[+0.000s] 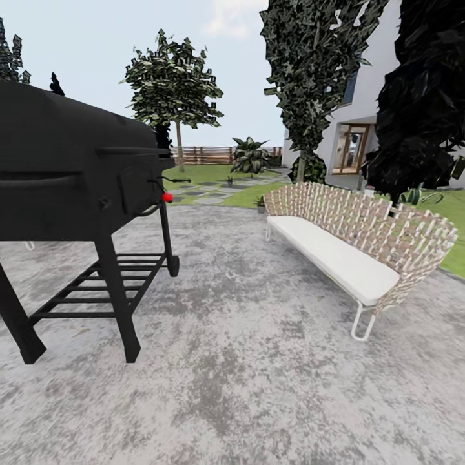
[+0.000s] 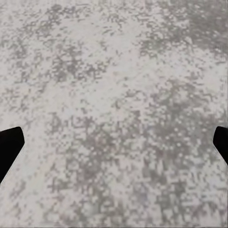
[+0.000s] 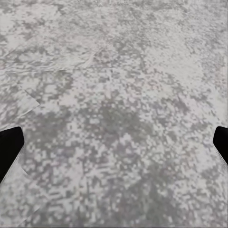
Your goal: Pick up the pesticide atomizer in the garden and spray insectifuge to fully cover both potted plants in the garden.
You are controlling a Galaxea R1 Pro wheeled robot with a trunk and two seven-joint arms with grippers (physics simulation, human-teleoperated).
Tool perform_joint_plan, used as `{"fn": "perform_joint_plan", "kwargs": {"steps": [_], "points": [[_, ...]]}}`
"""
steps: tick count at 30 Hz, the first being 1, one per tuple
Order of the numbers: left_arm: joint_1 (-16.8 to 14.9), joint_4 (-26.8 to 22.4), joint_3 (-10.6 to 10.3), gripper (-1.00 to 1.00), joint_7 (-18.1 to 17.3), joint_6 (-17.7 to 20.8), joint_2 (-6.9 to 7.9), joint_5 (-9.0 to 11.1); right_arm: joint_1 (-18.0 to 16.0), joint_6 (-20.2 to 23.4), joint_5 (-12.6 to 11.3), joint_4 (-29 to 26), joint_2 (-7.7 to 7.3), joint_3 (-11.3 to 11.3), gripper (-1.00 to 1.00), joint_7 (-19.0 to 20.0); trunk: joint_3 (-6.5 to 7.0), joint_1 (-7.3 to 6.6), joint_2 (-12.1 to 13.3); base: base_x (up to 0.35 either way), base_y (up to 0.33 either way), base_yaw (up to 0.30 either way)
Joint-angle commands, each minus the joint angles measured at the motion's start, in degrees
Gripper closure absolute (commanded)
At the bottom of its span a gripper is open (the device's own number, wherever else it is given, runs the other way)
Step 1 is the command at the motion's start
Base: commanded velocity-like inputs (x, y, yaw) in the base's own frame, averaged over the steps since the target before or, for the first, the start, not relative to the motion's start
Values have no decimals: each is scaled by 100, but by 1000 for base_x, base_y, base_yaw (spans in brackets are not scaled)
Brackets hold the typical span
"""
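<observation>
Two small potted plants stand far ahead where the paving meets the lawn: one (image 1: 261, 205) by the far end of the sofa, the other (image 1: 229, 181) further back among the stepping stones. I cannot make out the pesticide atomizer. The garden lawn (image 1: 213, 174) lies beyond the patio, with a brown fence (image 1: 206, 155) behind it. In the left wrist view my left gripper (image 2: 114, 147) is open over bare grey paving. My right gripper (image 3: 114, 147) is likewise open over paving with nothing between its fingers.
A big black grill (image 1: 71, 174) on legs stands close at the left, with a small red knob (image 1: 167, 197) at its right end. A woven sofa (image 1: 349, 245) with a white cushion runs along the right. Grey patio paving (image 1: 245, 361) stretches between them. Trees and a house stand behind.
</observation>
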Motion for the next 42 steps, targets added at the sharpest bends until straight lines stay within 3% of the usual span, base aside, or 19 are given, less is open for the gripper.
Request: {"fn": "perform_joint_plan", "kwargs": {"steps": [1, 29, 35, 42], "points": [[-3, 5, 3, -100, -8, -19, 1, -10, -3, -8, 41, 4, 0, 2, -100, -37, -6, 2, -2, 337, 0, 3], [14, -27, -82, -100, -58, -148, 24, -111, -3, -21, 32, -13, -8, -21, -100, -46, -6, 2, -2, 339, 0, 0], [-51, -142, -383, -100, -41, -140, -17, -323, -3, -16, 32, -6, -9, -27, -100, -46, -6, 2, -2, 339, 0, 0], [-37, -64, -393, -100, -18, -167, 39, -315, -2, -23, 32, -3, -9, -42, -100, -49, -6, 2, -2, 339, 0, 0]]}}
